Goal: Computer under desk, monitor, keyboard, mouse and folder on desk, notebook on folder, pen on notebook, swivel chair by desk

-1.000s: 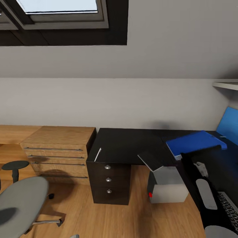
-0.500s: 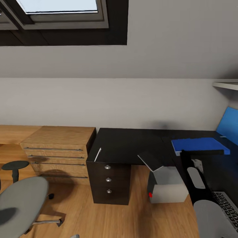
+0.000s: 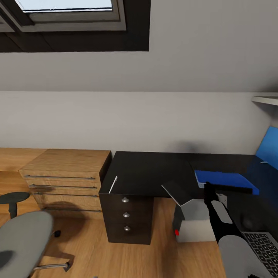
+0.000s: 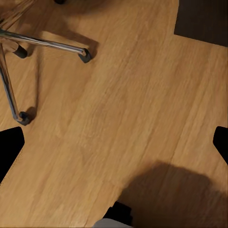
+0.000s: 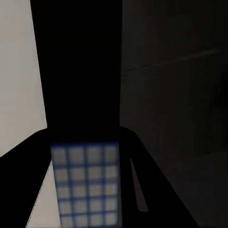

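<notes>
The blue folder (image 3: 226, 179) lies low and flat over the black desk (image 3: 146, 170), at its right part. My right gripper (image 3: 211, 190) reaches to the folder's near edge and is shut on it; the right wrist view shows the folder's blue-white edge (image 5: 85, 185) between dark fingers (image 5: 156, 180). A white pen (image 3: 113, 184) lies at the desk's left front edge. The grey computer (image 3: 195, 222) stands on the floor under the desk, with a dark flat slab (image 3: 175, 189) leaning on it. Keyboard keys (image 3: 266, 247) show at lower right, the blue monitor (image 3: 269, 148) at the right edge. The grey swivel chair (image 3: 23, 239) is lower left. My left gripper (image 4: 114, 147) hangs open over the floor.
A wooden drawer unit (image 3: 63, 175) stands left of the desk's black drawers (image 3: 125, 216). The chair has a small round armrest. The chair's chrome legs and casters (image 4: 47, 45) are near my left gripper. A shelf (image 3: 266, 100) juts out at upper right.
My right arm has brought the folder down from a raised tilt to lie flat and lower over the desk. The camera has shifted slightly; the chair and drawers are where they were.
</notes>
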Available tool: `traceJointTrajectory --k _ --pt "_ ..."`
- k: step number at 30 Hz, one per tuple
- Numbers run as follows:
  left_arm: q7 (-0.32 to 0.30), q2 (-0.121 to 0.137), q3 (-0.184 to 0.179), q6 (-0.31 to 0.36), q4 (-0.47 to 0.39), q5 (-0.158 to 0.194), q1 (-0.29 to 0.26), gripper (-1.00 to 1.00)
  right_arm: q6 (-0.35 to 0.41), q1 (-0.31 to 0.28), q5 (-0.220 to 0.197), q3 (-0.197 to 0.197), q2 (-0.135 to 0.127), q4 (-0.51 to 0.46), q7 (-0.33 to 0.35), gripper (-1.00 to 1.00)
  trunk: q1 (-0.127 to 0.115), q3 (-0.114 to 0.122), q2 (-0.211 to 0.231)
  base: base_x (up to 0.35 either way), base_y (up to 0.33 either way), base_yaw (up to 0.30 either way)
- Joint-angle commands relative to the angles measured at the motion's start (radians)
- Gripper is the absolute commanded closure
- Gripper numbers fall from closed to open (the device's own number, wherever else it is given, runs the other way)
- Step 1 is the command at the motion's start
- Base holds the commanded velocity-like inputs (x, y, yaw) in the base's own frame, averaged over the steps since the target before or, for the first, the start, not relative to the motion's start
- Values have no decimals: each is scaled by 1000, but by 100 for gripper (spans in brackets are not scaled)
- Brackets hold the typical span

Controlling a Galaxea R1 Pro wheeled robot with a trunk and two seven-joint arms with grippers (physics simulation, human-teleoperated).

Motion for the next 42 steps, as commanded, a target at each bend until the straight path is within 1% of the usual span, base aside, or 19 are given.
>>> traceJointTrajectory --k 1,5,7,11,18,24,35,42 --pt "8 2 -14 -6 3 7 -1 -100 -3 -1 -20 1 0 -1 -2 100 1 -1 -1 314 0 0" --pt "8 2 -23 -12 10 6 -1 -100 -2 -1 -27 -1 -2 -6 0 100 1 -1 -1 311 -54 0" --pt "8 2 -24 -13 12 5 -1 -100 -2 -1 -37 -2 -2 -9 0 100 1 -1 -1 265 -191 0" --pt "8 2 -25 -14 13 5 -1 -100 -4 -1 -52 -1 -6 -10 0 100 1 -1 -1 110 -88 0" --pt "8 2 -25 -14 13 5 -1 -100 -5 -1 -54 -1 -7 -10 -1 100 1 -5 -1 14 -11 -70" --pt "8 2 -25 -15 13 4 -1 -100 -5 0 -54 -13 -6 -7 -1 100 1 -13 -1 0 0 -155" --pt "8 2 -25 -15 13 5 -1 -100 -6 -1 -54 -12 -5 -4 0 100 1 -26 -1 0 0 -152" --pt "9 2 -25 -15 12 5 -1 -100 -6 -1 -53 -11 -2 -5 0 100 1 -32 -1 0 0 -54"
